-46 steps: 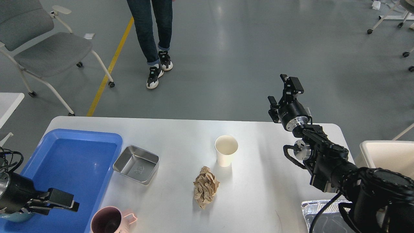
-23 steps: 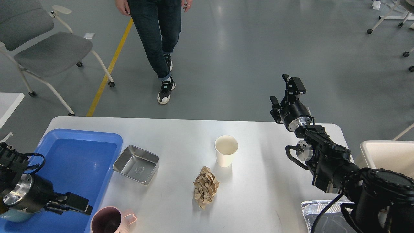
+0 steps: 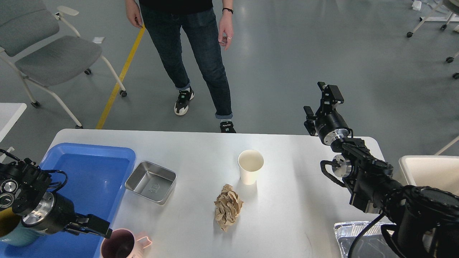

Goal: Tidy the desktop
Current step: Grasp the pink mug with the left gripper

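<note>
Since a second ago the left gripper (image 3: 94, 227) has slid rightward along the near edge, from over the blue tray (image 3: 86, 168) to just beside the pink mug (image 3: 122, 245); its fingers are dark and seen side-on, so I cannot tell for sure whether they are apart or together. Across the scene the right gripper (image 3: 321, 102) has barely shifted; it hangs over the right part of the desktop (image 3: 297, 200), well above the surface, with its fingers apart and nothing between them. A person (image 3: 193, 53) has walked up to the far edge.

That wide white surface fills the near half of the view and carries everything: tray at the left, steel dish (image 3: 151, 182) just beside it, paper cup (image 3: 250, 166) upright near the middle, crumpled brown paper (image 3: 227, 207) nearer than the cup, a foil tray (image 3: 362, 240) at the near right corner. A cream bin (image 3: 430, 172) stands off its right side.

Being smooth and faintly glossy, the surface will probably let light things slide when nudged. I would judge the paper ball soft and nearly weightless, best pinched across its middle from above. Gripped hard, the thin-walled cup would likely crush or tip, so a light hold across the rim or low on the wall suits it. Stiffer and heavier, the mug offers a handle or wall.
</note>
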You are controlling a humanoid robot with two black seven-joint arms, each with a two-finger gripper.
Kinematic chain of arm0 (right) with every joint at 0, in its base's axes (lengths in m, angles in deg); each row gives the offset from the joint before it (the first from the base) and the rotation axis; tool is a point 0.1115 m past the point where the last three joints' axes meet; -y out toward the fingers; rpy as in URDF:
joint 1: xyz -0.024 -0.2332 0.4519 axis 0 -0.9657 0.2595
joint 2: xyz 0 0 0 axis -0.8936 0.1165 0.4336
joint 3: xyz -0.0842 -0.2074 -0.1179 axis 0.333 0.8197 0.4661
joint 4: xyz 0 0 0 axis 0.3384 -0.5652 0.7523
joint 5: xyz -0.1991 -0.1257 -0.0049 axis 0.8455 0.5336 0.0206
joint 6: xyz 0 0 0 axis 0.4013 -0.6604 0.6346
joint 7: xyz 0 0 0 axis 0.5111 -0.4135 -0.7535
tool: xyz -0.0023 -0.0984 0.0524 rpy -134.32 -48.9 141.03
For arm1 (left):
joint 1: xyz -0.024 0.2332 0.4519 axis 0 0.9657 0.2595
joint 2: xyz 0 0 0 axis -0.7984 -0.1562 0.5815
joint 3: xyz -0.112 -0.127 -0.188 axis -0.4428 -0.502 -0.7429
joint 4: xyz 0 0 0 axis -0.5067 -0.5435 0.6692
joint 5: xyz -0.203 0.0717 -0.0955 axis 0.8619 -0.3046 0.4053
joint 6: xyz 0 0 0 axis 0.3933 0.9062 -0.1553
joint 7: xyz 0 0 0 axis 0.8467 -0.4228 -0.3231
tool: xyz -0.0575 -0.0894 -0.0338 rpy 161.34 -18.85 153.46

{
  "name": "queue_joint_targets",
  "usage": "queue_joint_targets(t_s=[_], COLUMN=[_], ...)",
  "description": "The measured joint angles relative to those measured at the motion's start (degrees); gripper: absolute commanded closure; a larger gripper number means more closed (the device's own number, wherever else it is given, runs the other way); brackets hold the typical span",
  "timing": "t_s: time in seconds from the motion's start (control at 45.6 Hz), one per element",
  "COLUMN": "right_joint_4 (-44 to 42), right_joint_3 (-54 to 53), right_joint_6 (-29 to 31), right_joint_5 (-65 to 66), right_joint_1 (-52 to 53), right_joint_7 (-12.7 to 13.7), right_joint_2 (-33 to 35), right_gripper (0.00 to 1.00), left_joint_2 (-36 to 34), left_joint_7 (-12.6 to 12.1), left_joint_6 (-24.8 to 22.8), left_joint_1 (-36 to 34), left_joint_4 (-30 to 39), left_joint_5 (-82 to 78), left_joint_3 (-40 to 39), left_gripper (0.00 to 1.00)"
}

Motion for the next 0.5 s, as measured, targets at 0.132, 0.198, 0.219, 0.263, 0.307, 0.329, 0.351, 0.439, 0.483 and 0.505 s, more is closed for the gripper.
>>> queue_joint_targets(t_s=[0.132,0.198,0.219,0.263,0.307,0.329,0.351,0.439,0.483,0.505], right_joint_4=[0.00,0.00,0.00,0.01,0.00,0.00,0.00,0.00,0.00,0.00], right_joint_3=[0.00,0.00,0.00,0.00,0.00,0.00,0.00,0.00,0.00,0.00], right_joint_6=[0.00,0.00,0.00,0.00,0.00,0.00,0.00,0.00,0.00,0.00], right_joint_5=[0.00,0.00,0.00,0.00,0.00,0.00,0.00,0.00,0.00,0.00], right_joint_1=[-0.10,-0.10,-0.10,-0.09,-0.09,-0.09,-0.09,-0.12,-0.22,-0.26], right_joint_7=[0.00,0.00,0.00,0.00,0.00,0.00,0.00,0.00,0.00,0.00], right_joint_2=[0.02,0.02,0.04,0.19,0.54,0.69,0.84,1.15,1.31,1.41], right_gripper=[0.00,0.00,0.00,0.00,0.00,0.00,0.00,0.00,0.00,0.00], left_joint_2=[2.65,3.29,3.50,4.10,4.80,5.31,5.73,7.30,7.77,7.94], left_joint_7=[-0.63,-1.22,-1.40,-1.78,-2.05,-2.14,-2.18,-2.26,-2.30,-2.32], left_joint_6=[0.00,-0.02,-0.04,-0.05,-0.06,-0.06,-0.06,-0.14,-0.31,-0.37], left_joint_1=[0.12,0.12,0.12,0.12,0.12,0.12,0.12,0.13,0.15,0.17], left_joint_4=[-1.42,-1.62,-1.69,-2.01,-2.53,-2.92,-3.24,-4.31,-4.52,-4.56], left_joint_5=[-0.08,-0.08,-0.08,-0.14,-0.27,-0.36,-0.43,-0.79,-0.90,-0.92], left_joint_3=[0.23,0.25,0.25,0.25,0.26,0.27,0.27,0.27,0.27,0.26], left_gripper=[0.02,0.03,0.03,0.03,0.04,0.04,0.05,0.09,0.13,0.16])
